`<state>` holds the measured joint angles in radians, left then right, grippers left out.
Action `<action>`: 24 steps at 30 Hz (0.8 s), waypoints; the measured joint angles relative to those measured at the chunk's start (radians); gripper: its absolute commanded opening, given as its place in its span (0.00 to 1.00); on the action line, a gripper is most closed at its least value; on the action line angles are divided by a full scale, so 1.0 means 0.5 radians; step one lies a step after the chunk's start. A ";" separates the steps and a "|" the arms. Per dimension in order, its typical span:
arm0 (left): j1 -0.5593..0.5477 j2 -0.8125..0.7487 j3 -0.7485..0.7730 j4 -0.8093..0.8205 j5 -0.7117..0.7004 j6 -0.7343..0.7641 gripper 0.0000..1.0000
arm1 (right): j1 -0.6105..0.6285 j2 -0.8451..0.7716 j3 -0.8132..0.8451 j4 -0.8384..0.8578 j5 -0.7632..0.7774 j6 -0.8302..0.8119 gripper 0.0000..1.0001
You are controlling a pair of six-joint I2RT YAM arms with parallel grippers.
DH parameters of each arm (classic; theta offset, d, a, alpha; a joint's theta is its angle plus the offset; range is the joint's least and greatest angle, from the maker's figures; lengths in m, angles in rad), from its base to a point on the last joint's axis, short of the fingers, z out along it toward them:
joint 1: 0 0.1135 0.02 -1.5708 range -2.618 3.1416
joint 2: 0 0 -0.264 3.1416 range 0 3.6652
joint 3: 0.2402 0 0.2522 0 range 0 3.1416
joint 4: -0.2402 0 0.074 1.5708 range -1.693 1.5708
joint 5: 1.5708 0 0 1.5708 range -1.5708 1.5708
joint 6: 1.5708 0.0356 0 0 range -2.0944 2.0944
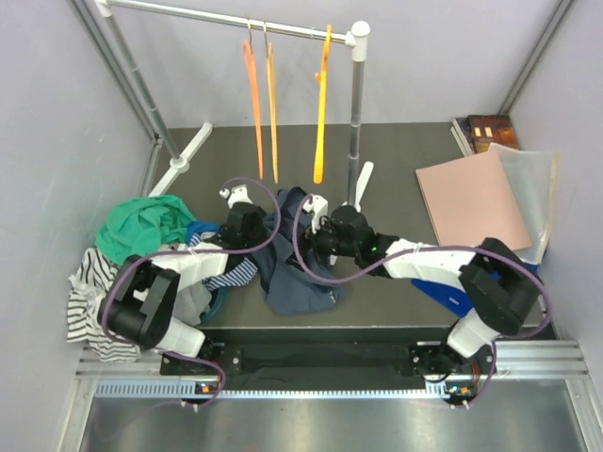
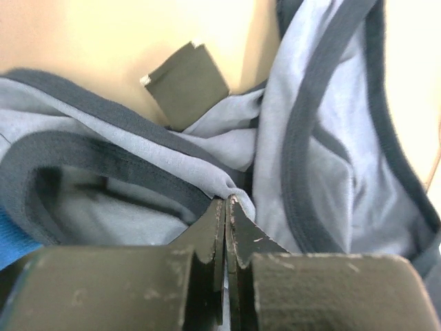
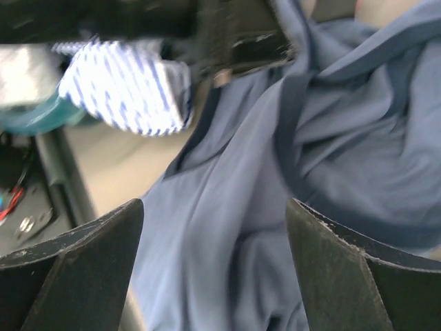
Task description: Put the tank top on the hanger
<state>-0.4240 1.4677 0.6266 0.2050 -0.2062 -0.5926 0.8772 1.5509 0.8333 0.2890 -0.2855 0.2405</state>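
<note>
The navy tank top [image 1: 294, 278] lies crumpled on the table between both arms. My left gripper [image 1: 267, 226] is shut on a fold of it near the strap edge; in the left wrist view the jaws [image 2: 228, 207] pinch the cloth [image 2: 324, 172] at their tips. My right gripper [image 1: 317, 235] is open just above the tank top's body [image 3: 227, 227], with its fingers [image 3: 213, 207] spread wide over the fabric and holding nothing. The amber hanger [image 1: 322, 104] hangs on the rail at the back, right of the others.
Two redder orange hangers [image 1: 256, 104] hang left of the amber one. The rack's right post [image 1: 356, 122] stands behind the grippers. A green garment [image 1: 141, 226] and striped cloth [image 1: 89, 282] lie left. A pink board [image 1: 471, 202] and books [image 1: 490, 130] lie right.
</note>
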 measured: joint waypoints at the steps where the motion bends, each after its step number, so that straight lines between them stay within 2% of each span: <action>1: 0.000 -0.017 0.000 -0.004 -0.001 0.004 0.00 | -0.014 0.054 0.033 0.023 0.005 -0.002 0.82; 2: 0.002 -0.038 0.000 -0.009 -0.004 0.012 0.00 | -0.025 0.108 0.063 0.048 0.005 -0.002 0.81; 3: 0.003 -0.056 0.000 -0.014 -0.010 0.024 0.00 | -0.035 0.159 0.092 0.065 0.002 -0.002 0.77; 4: 0.007 -0.069 0.000 -0.019 -0.018 0.034 0.00 | -0.045 0.208 0.114 0.079 -0.002 -0.002 0.72; 5: 0.012 -0.078 0.000 -0.024 -0.026 0.041 0.00 | -0.051 0.243 0.130 0.089 -0.008 -0.003 0.62; 6: 0.021 -0.079 0.000 -0.030 -0.033 0.049 0.00 | -0.060 0.285 0.143 0.094 -0.019 -0.002 0.34; 8: 0.043 -0.078 0.000 -0.058 -0.041 0.069 0.00 | -0.074 0.328 0.147 0.092 -0.031 -0.018 0.07; 9: 0.061 -0.078 0.000 -0.078 -0.046 0.078 0.00 | -0.079 0.336 0.147 0.082 -0.034 -0.017 0.00; 15: 0.217 -0.077 0.075 -0.172 -0.060 0.123 0.00 | -0.083 0.272 0.130 -0.001 -0.006 -0.041 0.00; 24: 0.331 -0.043 0.502 -0.184 -0.011 0.243 0.00 | -0.018 -0.258 -0.005 -0.328 0.114 -0.089 0.00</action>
<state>-0.2584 1.4464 0.8776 0.1131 -0.2115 -0.4709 0.8680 1.4220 0.8310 0.1249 -0.2283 0.1959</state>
